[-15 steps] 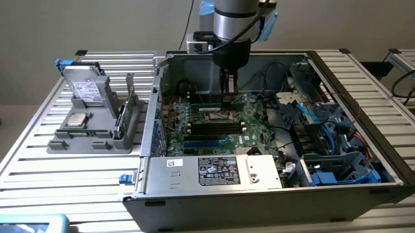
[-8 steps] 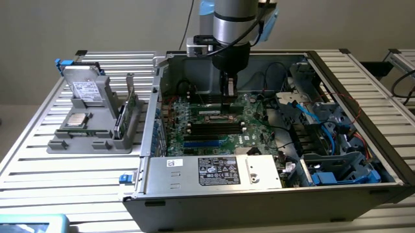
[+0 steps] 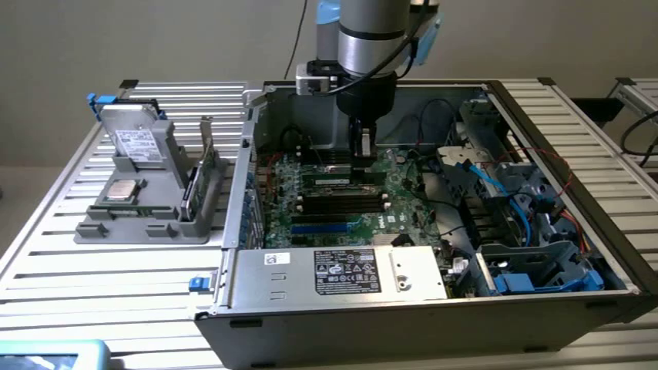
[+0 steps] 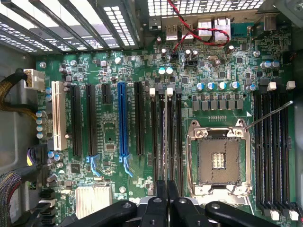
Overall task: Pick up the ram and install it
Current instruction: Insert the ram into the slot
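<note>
End effector clenched, ram grip unclear | memory slots directly beneath | seating likely demanded square, even downward pressure

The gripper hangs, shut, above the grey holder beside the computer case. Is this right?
No. The shut gripper hangs above the motherboard inside the computer case, not above the grey holder beside it; the exterior view shows this.

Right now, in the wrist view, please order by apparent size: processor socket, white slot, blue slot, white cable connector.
1. processor socket, clearly largest.
2. white slot and blue slot: nearly equal length, too alike to rank.
3. white cable connector, smallest.
</note>
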You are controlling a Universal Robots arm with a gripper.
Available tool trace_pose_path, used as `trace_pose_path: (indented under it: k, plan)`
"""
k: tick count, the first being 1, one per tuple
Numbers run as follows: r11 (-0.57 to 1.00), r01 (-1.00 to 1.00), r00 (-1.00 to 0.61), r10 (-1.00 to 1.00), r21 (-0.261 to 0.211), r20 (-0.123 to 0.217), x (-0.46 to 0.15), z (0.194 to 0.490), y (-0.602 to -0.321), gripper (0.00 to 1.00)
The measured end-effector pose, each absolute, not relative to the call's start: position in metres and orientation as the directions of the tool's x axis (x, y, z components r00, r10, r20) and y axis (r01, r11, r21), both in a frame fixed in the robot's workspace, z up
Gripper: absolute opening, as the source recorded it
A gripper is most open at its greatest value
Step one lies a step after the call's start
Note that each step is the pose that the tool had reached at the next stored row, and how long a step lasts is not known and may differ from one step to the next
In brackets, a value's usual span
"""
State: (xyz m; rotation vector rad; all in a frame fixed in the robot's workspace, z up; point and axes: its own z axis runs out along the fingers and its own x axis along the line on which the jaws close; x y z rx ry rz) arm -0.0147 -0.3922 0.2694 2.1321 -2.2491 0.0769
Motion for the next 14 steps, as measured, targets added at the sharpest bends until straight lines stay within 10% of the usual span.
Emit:
trace_pose_path:
  k: [14]
  plan:
    - [0.036,-0.999,-0.036,-0.998,0.0,0.059,-0.0144,0.2665,-0.3995,0.12]
